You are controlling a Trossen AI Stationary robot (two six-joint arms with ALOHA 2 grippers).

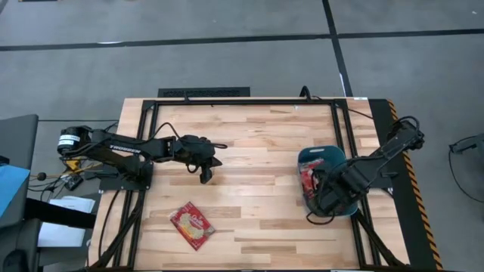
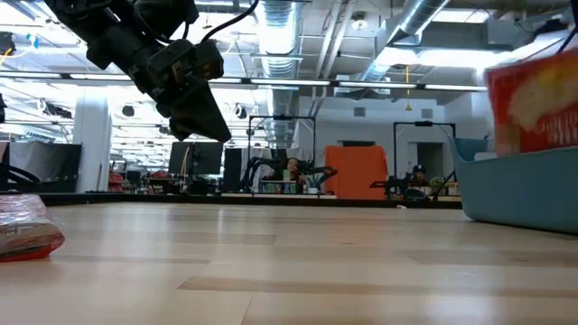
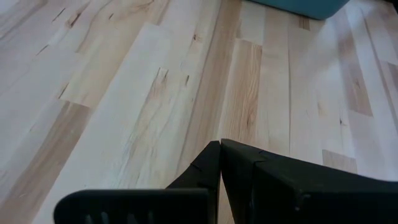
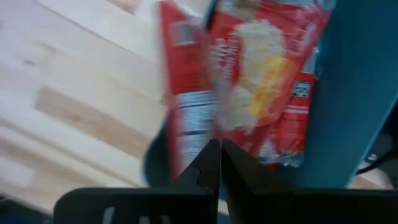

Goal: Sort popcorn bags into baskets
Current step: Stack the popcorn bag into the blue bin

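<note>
Red foil popcorn bags [image 4: 249, 87] are seen just ahead of the right gripper [image 4: 220, 149], fingertips together, inside the teal plastic basket [image 1: 333, 157].

Left claw [image 1: 206, 175] hangs shut; right claw [image 1: 321, 198] reaches downward.

— What's the surface?
— A light wooden plank table [image 1: 257, 143].
— What's sitting on it?
— One red popcorn bag [image 1: 192, 225] near the front edge, and a teal basket [image 1: 318, 156] on the right side.
</note>
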